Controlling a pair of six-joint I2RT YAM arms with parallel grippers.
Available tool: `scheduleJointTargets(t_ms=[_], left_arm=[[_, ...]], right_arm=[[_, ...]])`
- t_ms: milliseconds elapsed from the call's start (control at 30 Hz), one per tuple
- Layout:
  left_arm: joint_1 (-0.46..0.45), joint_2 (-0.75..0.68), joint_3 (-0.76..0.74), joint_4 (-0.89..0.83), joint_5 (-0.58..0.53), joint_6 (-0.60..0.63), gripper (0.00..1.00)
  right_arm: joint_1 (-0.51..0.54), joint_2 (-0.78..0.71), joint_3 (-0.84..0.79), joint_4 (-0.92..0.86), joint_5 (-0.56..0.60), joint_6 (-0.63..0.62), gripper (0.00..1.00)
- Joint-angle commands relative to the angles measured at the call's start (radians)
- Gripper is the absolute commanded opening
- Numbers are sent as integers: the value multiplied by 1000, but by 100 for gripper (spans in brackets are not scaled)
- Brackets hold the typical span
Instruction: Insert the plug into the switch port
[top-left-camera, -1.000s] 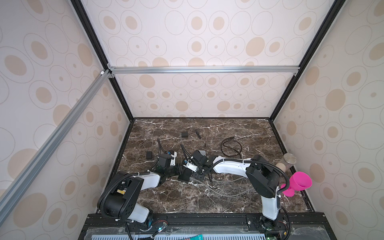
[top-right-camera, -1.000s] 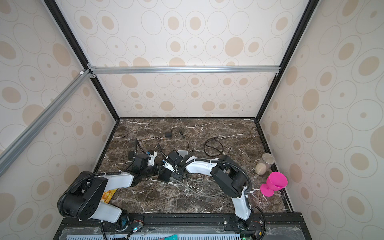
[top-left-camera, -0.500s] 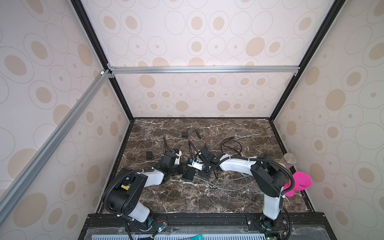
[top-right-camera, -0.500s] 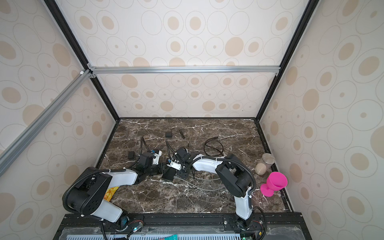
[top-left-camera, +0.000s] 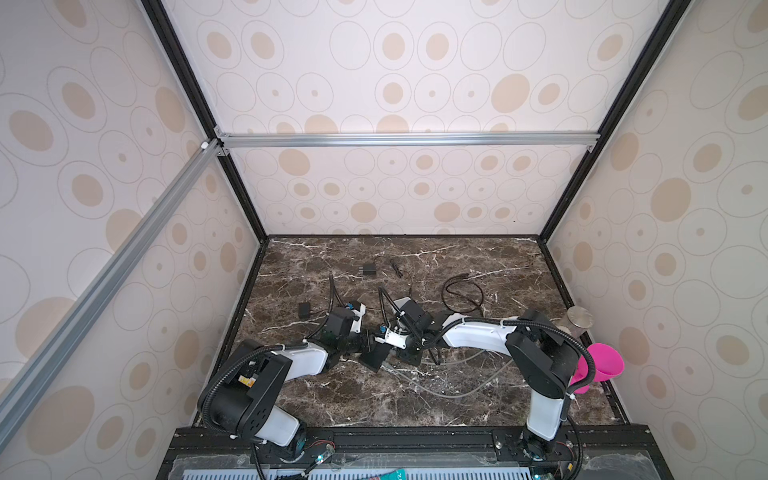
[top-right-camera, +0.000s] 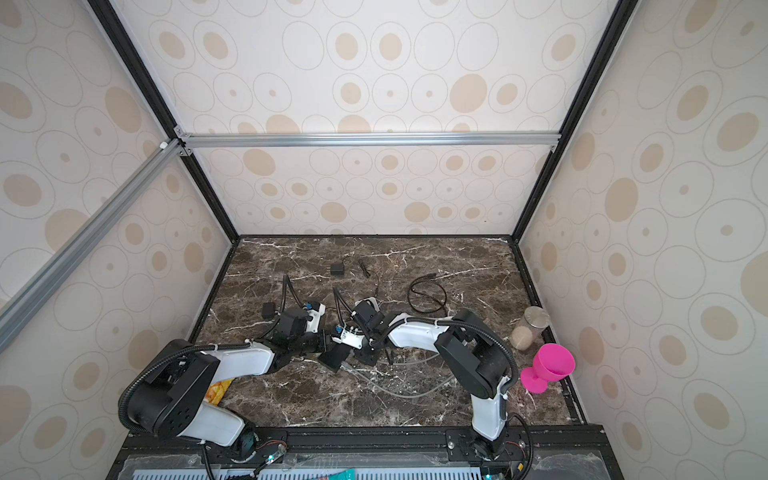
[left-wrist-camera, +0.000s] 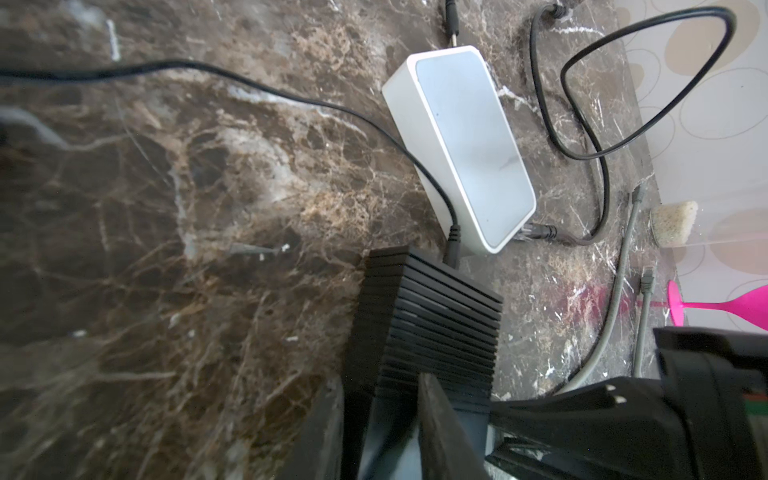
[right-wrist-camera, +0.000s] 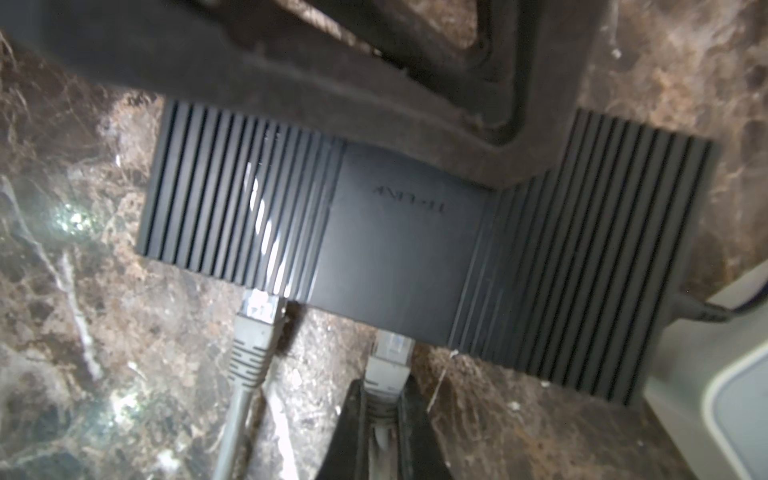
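Two grips: left gripper (left-wrist-camera: 380, 382) clamps the black switch (right-wrist-camera: 399, 232), right gripper (right-wrist-camera: 384, 388) pinches the grey plug (right-wrist-camera: 390, 353) at its port edge.

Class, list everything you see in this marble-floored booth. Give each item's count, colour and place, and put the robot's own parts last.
Table: one, dark brown marble, floor of the booth.
Switch: one, black and ribbed, table centre.
Seated plug: one, grey, in the switch.
Held plug: one, grey, at the switch's port side.
White box: one, white, beside the switch.
Looped cable: one, black, behind the right arm.
Small blocks: two, black, one far centre, one left.
Goblet: one, pink, right edge.
Jar: one, clear with metal lid, behind the goblet.
Left tool: one, black, clamped on the switch.
Right tool: one, black, shut on the held plug.
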Motion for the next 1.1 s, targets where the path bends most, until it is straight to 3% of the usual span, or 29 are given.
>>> scheduleJointTargets(t_ms=[0,167,267,433,700,767,833,967,1067], left_arm=[[-161,-3,-28,-163,420,-45,28],[-157,-60,10,-268,287,-45,53],[-147,-88,77,-417,161,11,70],[-81,-107,168,-583,31,84,72],[31,-158,289,-740,-18,175,72],[30,-168,301,-752,19,197,80],[20,-169,298,-754,84,209,98],[-59,-158,295,-769,66,208,98],[-140,-112,313,-789,3,187,98]], right_arm=[[58,-32,83,447,-59,69,0],[82,-78,2,424,5,106,4],[83,-97,-32,385,28,138,13],[81,-142,-105,352,81,179,25],[79,-241,-210,266,135,205,30],[70,-295,-245,245,170,251,34],[39,-348,-270,200,205,328,37],[-62,-436,-288,30,182,479,40],[-117,-491,-312,-71,81,465,43]])
